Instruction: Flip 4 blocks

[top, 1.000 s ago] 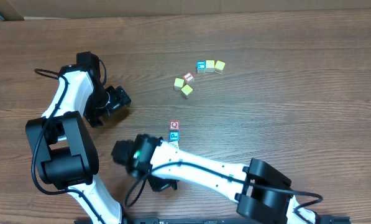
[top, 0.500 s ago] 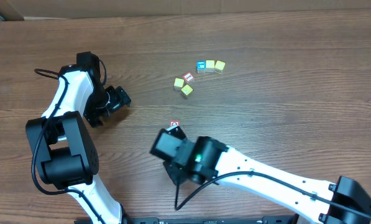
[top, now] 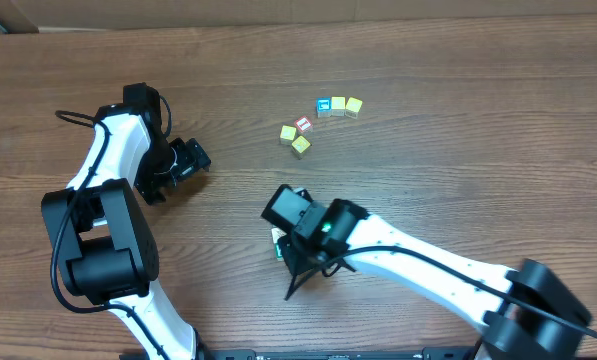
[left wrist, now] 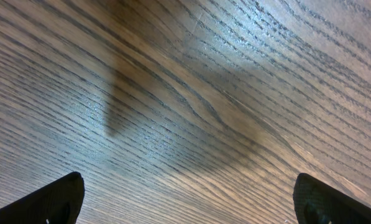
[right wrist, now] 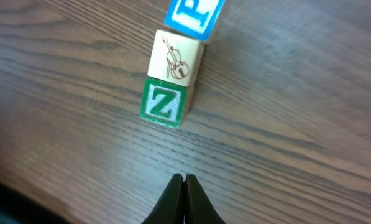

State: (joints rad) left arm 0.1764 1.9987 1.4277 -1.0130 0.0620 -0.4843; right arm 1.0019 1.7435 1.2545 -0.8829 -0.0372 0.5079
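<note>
Two arms share a wood-grain table (top: 458, 120). From overhead, the left gripper (top: 188, 158) sits well apart from every cube. The right arm (top: 408, 255) covers most of the letter-block row, of which only a pale-green scrap (top: 276, 238) shows beside its wrist. Farther off lie loose cubes: a blue-faced cube (top: 323, 105) touching two yellow cubes (top: 345, 104), and a red-faced cube (top: 303, 124) beside two more yellow ones.

Left wrist view: the left gripper (left wrist: 188, 205) stands wide open, its fingertips (left wrist: 61, 196) at either corner, with only bare wood between them.

Right wrist view: the right gripper (right wrist: 184, 190) is pinched shut, holding nothing. Straight ahead of its tips, not touching them, lies the green "Z" block (right wrist: 164, 104). Beyond that, touching it, is the pale violin-marked block (right wrist: 176, 59), then the blue "P" block (right wrist: 194, 15) at the frame's edge.
</note>
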